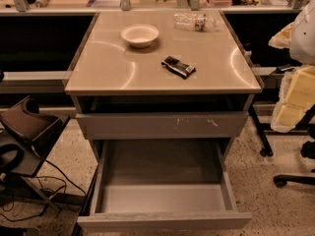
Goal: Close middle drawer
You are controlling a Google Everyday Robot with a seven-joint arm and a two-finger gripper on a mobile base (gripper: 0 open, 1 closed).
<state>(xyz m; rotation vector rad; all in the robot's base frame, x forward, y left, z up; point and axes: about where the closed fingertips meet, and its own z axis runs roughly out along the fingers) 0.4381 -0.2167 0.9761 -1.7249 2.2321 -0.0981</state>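
The middle drawer (162,221) is pulled far out of the grey cabinet, towards the bottom edge of the camera view. Its plain grey front panel runs along the bottom of the view. Its smooth grey inside (160,181) holds nothing. Above it is a shut drawer front with small orange scratch marks (162,125). My gripper is in view in this frame.
The cabinet's beige top (108,68) carries a white bowl (140,35), a dark wrapped packet (178,67) and a lying plastic bottle (196,20). A dark stand with cables (24,141) is at the left. A dark chair base on castors (295,97) is at the right.
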